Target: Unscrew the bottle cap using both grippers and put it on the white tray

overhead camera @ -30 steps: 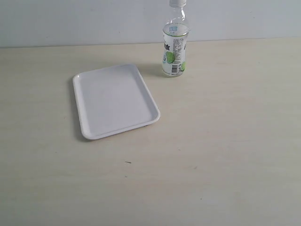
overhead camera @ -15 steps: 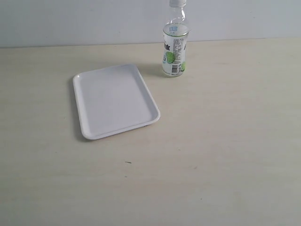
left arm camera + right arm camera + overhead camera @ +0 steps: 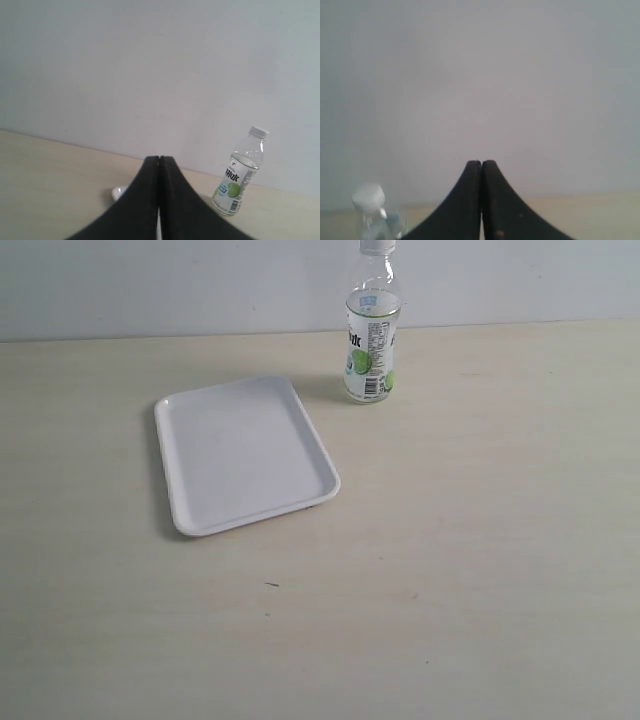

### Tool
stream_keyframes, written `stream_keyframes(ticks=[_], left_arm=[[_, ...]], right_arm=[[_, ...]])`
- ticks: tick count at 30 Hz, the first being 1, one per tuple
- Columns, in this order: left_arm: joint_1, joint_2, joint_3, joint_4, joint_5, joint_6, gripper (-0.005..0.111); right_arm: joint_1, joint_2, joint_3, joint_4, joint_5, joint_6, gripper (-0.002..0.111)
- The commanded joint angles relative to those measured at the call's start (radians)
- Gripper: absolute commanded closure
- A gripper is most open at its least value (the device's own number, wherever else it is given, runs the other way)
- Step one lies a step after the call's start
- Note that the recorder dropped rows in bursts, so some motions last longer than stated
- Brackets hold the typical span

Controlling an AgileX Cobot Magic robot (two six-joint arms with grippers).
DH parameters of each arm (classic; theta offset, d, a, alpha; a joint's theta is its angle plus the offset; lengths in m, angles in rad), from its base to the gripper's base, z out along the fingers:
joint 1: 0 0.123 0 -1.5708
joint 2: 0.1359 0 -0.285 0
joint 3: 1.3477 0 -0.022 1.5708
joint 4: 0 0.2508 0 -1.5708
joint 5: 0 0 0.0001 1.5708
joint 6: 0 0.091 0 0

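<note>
The clear bottle (image 3: 372, 345) with its lime label stands upright at the back of the table, its white cap (image 3: 378, 246) still on the neck at the exterior view's top edge. The white tray (image 3: 243, 453) lies flat to the bottle's left and nearer the front, with nothing on it. Neither gripper shows in the exterior view. The left wrist view has my left gripper (image 3: 159, 160) shut and empty, well short of the bottle (image 3: 238, 175) and cap (image 3: 258, 132). My right gripper (image 3: 481, 163) is shut and empty too, with the blurred cap (image 3: 368, 196) off to one side.
The pale wooden table (image 3: 480, 540) stretches wide around the tray and bottle, and a plain light wall (image 3: 180, 285) rises right behind the bottle. A corner of the tray (image 3: 118, 192) peeks out beside the left fingers.
</note>
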Motion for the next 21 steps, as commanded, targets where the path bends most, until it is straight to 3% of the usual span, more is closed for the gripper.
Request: stream_keyframes(ticks=[1, 4, 9, 12, 17, 21], left_arm=[[-0.007, -0.006, 0.004, 0.004, 0.003, -0.027, 0.107], [-0.007, -0.006, 0.004, 0.004, 0.003, -0.027, 0.107], [-0.007, -0.006, 0.004, 0.004, 0.003, -0.032, 0.107], [-0.007, -0.006, 0.004, 0.004, 0.003, -0.032, 0.107], [-0.007, -0.006, 0.004, 0.004, 0.003, -0.027, 0.107], [-0.007, -0.006, 0.004, 0.004, 0.003, -0.025, 0.107]], right_arm=[[-0.005, 0.183, -0.028, 0.0, 0.181, -0.045, 0.108], [0.017, 0.264, 0.038, -0.004, 0.112, -0.174, 0.108], [0.057, 0.349, 0.259, -0.014, -0.381, -0.227, 0.108], [0.059, 0.427, 0.349, -0.233, -0.619, -0.103, 0.108], [0.056, 0.551, 0.356, -0.551, -0.848, 0.099, 0.108], [0.056, 0.632, 0.337, -0.462, -0.983, 0.065, 0.108]])
